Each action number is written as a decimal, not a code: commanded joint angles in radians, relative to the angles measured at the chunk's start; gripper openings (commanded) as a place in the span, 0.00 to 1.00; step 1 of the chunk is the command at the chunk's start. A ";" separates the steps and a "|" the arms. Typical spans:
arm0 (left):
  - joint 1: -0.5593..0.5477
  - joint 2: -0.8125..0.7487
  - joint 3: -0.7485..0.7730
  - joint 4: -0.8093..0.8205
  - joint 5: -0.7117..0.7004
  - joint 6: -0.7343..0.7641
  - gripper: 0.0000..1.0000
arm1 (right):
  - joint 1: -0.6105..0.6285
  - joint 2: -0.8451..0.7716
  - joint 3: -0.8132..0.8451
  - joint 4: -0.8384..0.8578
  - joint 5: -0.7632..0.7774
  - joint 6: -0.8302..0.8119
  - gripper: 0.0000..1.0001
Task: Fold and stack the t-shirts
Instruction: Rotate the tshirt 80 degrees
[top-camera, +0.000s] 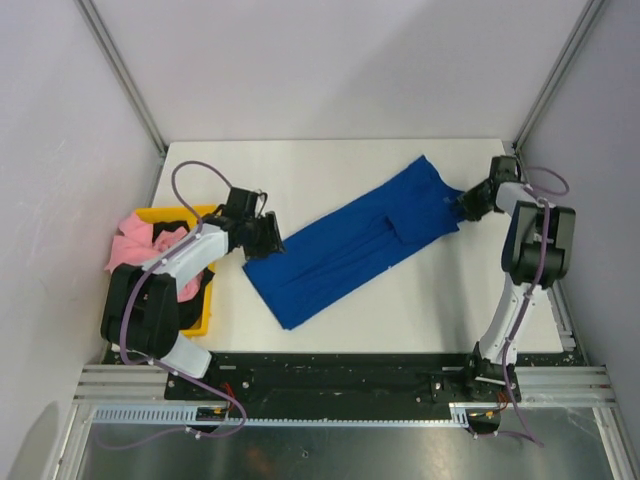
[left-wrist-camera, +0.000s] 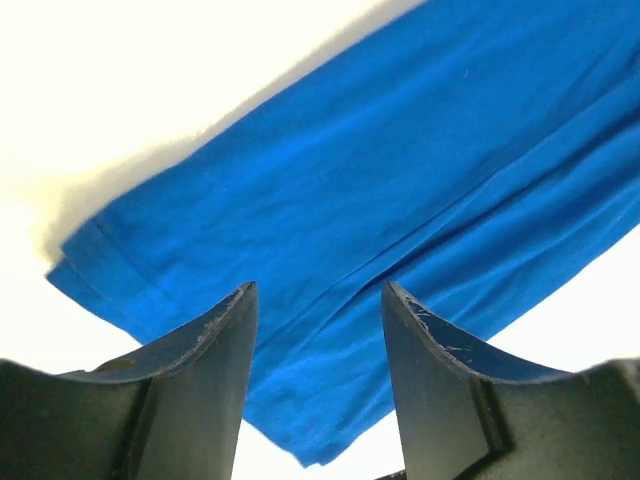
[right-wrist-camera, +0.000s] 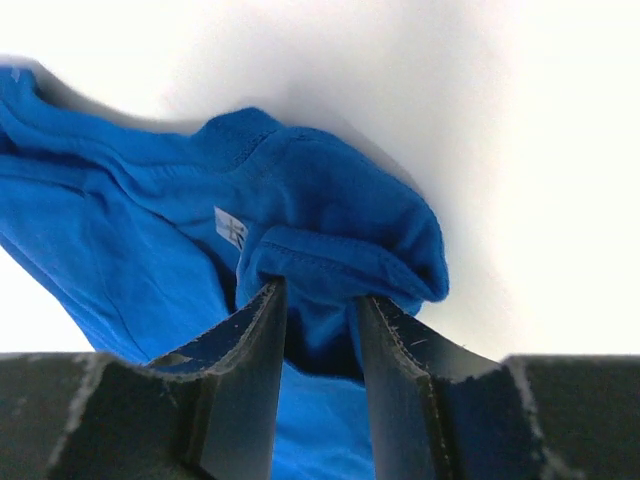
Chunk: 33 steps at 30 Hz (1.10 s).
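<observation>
Scene: blue t-shirt (top-camera: 350, 245) on table (top-camera: 430, 310), folded lengthwise into a long narrow strip, lying diagonal w/ wide hem end near-left and collar end far-right. A smaller flap of cloth is folded over approx mid-strip toward the right end.

Right gripper (top-camera: 462, 207) sits at far-right end of the shirt. Right wrist view: gripper part open over a bunched fold of blue cloth, fingers apart and not pressing it. Collar ribbing and a small white label (right-wrist-camera: 231, 227) show just left of the fingers. Cloth around the fingers is puckered, rest trails off to the left over the table.

Left gripper (top-camera: 268, 238) is at the left corner of hem end. Left wrist view: fingers (left-wrist-camera: 225, 340) stand apart, nothing between them, blue cloth w/ stitched hem edge and lengthwise creases seen past the tips. Can't tell if tips touch the cloth.

Yellow bin (top-camera: 200, 318) at left edge of table, partly hidden by left arm. Pink t-shirt (top-camera: 135, 240) heaped in it, spilling over the far-left rim. Dark cloth beside the pink, prob black t-shirt (top-camera: 172, 222), mostly hidden
</observation>
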 joint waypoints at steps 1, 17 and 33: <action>-0.065 0.010 -0.021 -0.009 0.030 0.038 0.57 | 0.041 0.255 0.303 -0.105 0.135 -0.107 0.40; -0.418 0.100 0.009 -0.038 -0.006 0.044 0.48 | 0.111 0.542 0.922 -0.298 0.110 -0.295 0.46; -0.617 0.244 0.037 -0.047 -0.022 0.021 0.41 | 0.108 0.360 0.871 -0.323 0.155 -0.283 0.56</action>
